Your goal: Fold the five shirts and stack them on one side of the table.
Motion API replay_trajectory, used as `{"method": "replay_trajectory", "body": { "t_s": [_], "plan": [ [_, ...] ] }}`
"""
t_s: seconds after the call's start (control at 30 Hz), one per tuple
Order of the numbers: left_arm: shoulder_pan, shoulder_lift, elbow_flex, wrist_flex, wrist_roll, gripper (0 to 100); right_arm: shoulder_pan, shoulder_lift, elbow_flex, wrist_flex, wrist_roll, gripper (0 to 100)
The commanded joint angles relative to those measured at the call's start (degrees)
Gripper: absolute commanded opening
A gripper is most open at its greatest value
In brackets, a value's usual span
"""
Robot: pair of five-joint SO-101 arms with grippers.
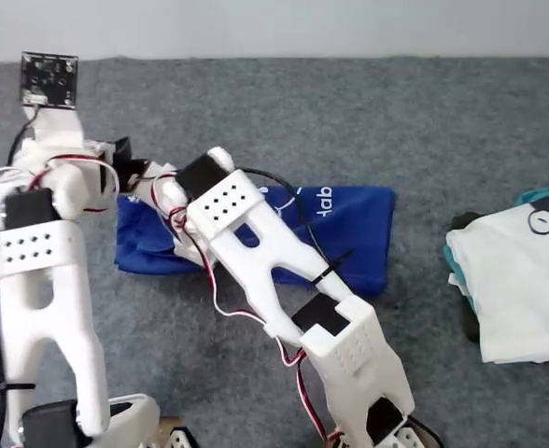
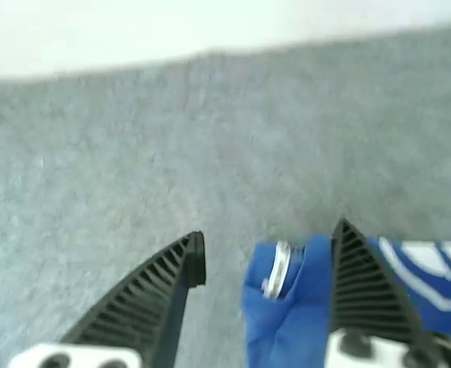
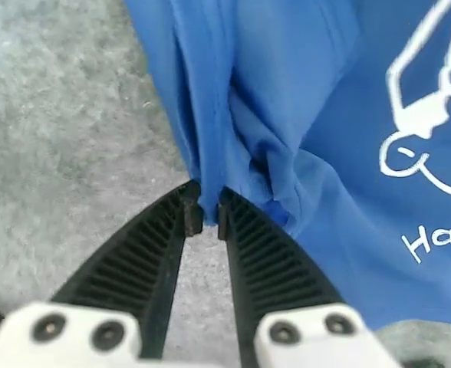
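table (image 1: 424, 121) of grey carpet, pale wall (image 1: 274, 28)

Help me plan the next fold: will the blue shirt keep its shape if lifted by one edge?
Probably not. The blue shirt bunches into soft folds at the right pincer, so it would likely droop. It looks thin and light. On the fuzzy grey table it may drag, not slide.
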Motion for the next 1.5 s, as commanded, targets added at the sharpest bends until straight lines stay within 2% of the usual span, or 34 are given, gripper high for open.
{"method": "replay_trajectory", "body": {
  "t_s": [0.0, 0.17, 0.4, 0.57, 0.7, 0.93, 1.17, 1.37, 1.47],
  "plan": [
    [0.26, -0.26, 6.55, -0.35, 2.73, 26, 40.75, -16.31, -2.29, -1.19, -2.73, 0.9],
    [-0.79, -7.65, 4.7, 3.16, 2.73, 26, 40.75, -14.29, 0.35, -1.1, -2.73, 0.9],
    [-3.52, -19.16, 4.09, 16.18, 1.05, 26, 40.66, -12.79, 0.53, -1.19, -2.73, 0.9],
    [-3.16, -22.33, 6.46, 23.21, -3.6, 26, 40.48, -11.74, 0.53, -0.92, -2.73, 0.9],
    [-3.34, -22.51, 10.33, 23.03, -4.22, 26, 40.48, -11.03, 0.53, -0.92, -2.73, 0.9],
    [-3.43, -22.24, 15.16, 17.49, -4.75, 26, 40.31, -10.59, 0.62, -0.13, -2.55, 0.9],
    [-3.08, -22.24, 15.96, 16.26, -4.57, 26, 37.93, -10.51, 5.45, 2.95, 2.64, 1.3],
    [-3.08, -22.07, 16.13, 16.35, -4.48, 27, 32.66, -12.79, 14.15, 4.44, 5.01, 12.2],
    [-3.08, -21.98, 17.63, 16.09, -4.48, 27, 30.64, -17.01, 15.65, 4.44, 5.01, 13.4]
  ]
}}
